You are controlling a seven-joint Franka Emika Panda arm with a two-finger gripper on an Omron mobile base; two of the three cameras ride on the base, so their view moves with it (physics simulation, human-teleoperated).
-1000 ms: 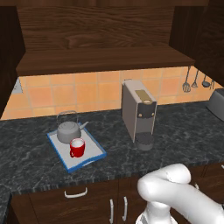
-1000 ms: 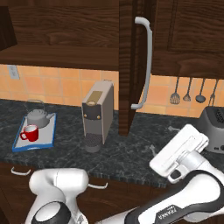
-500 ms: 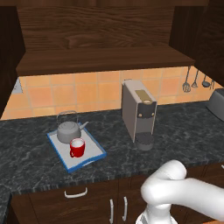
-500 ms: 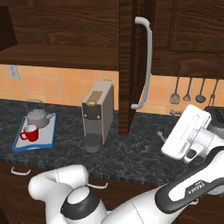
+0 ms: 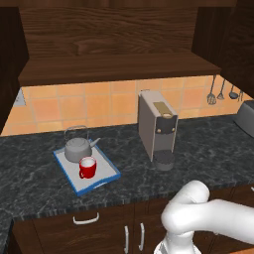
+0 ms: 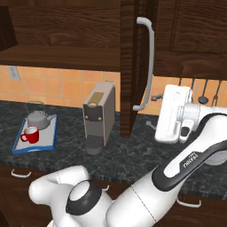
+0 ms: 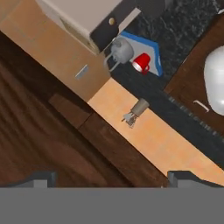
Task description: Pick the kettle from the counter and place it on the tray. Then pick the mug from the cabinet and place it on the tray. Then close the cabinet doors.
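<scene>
In the left base view the toaster [image 5: 246, 117] is cut off by the right edge, and the utensils [image 5: 222, 91] hanging beside it are too small to name. In the right base view the open door [image 6: 129, 66] hides the wall behind it (its top runs out of frame).

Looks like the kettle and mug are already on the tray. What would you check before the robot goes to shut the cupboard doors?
1. Kettle on the tray: ok.
2. Mug on the tray, upright beside the kettle: ok.
3. Cabinet doors shut: not ok; the right door stands open, edge-on to the counter.
4. Its bar handle free to reach: ok.
5. Claw empty and open: ok, it holds nothing near that handle.
6. Left door's position: cannot tell.
</scene>
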